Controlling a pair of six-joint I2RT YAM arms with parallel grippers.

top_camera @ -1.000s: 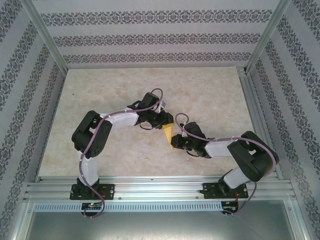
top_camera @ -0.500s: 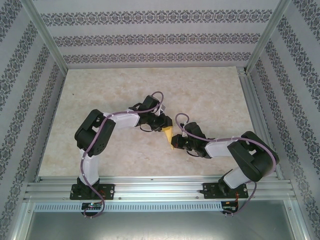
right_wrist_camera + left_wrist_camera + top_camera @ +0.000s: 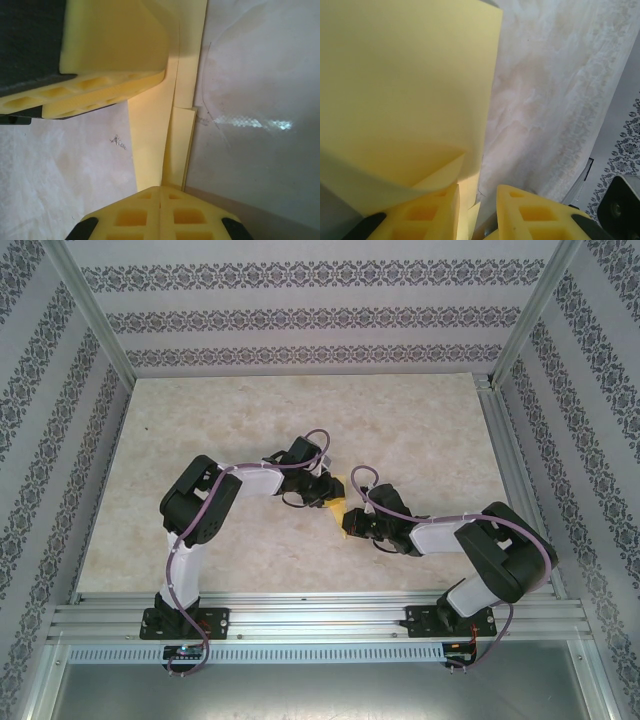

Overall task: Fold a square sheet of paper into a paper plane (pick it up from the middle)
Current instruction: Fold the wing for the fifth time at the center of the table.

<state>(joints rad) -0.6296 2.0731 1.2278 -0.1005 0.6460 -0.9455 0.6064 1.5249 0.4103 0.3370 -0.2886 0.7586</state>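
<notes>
Patterned wallpaper walls (image 3: pixel 300 315) and aluminium frame rails (image 3: pixel 320 618) box in a pale, marble-veined surface (image 3: pixel 420 430) that is matt and faintly mottled. It lies bare toward the far wall and both sides, so there is open room all round the middle.

The left arm (image 3: pixel 200 505) and right arm (image 3: pixel 490 550), white and black shells with lilac cables looped along them, bend inward and meet near the centre of the surface, their wrists close together.

Between them is the sheet of paper (image 3: pixel 339 507): thin, smooth, plain yellow, already partly folded. In the right wrist view it shows as long narrow flaps with straight creased edges overlapping one another. In the left wrist view a broad panel curls in front of the lens and hides most of what lies to its left.

The right end effector (image 3: pixel 160 190) is clenched on the paper, its yellow lattice-moulded pads meeting with the folded strip coming out from between them.

The left end effector (image 3: pixel 479 192) is released: its two yellow pads stand apart, and a paper edge runs down into the gap. One of its fingers (image 3: pixel 100 90) lies against the paper's upper part.

A small dark scuff (image 3: pixel 119 142) marks the surface just beside the paper.
</notes>
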